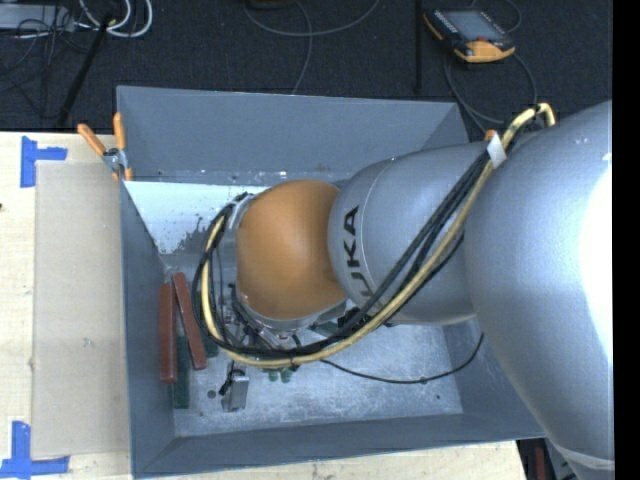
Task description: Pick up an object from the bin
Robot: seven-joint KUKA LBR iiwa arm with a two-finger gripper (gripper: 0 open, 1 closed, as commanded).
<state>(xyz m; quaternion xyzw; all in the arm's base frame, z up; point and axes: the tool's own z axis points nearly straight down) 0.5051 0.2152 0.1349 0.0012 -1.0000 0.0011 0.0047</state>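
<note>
Your gripper (234, 388) sits low in the front-left part of the bin (290, 133), close to the floor. All that shows of it is a small grey piece poking out from under the orange cover (285, 248). From that you cannot tell whether the gripper is open or closed, and nothing can be seen held in it. The cover and the looped cables (212, 303) hide the rest, because the camera looks down over the wrist while the arm (450, 238) reaches in from the right.

Just to the gripper's left lie the things you could take, all long and thin:
- The inner reddish-brown strip (190, 318) is the nearer of the two brown ones.
- The outer reddish-brown strip (167, 333) lies alongside it, closer to the left wall.
- The dark green strip (181, 380) appears to lie partly under them, with its near end closest to the gripper.

All three run lengthwise along the foot of the left wall. The bin's sides slope inward, so that is probably where loose pieces slide and settle.

The gripper stands near the strips but apart from them. Judging by its low stance beside them, one of these is the likely pick. The wall close behind them leaves little room on that side, so closing across a strip's narrow width looks like the workable grasp.
</note>
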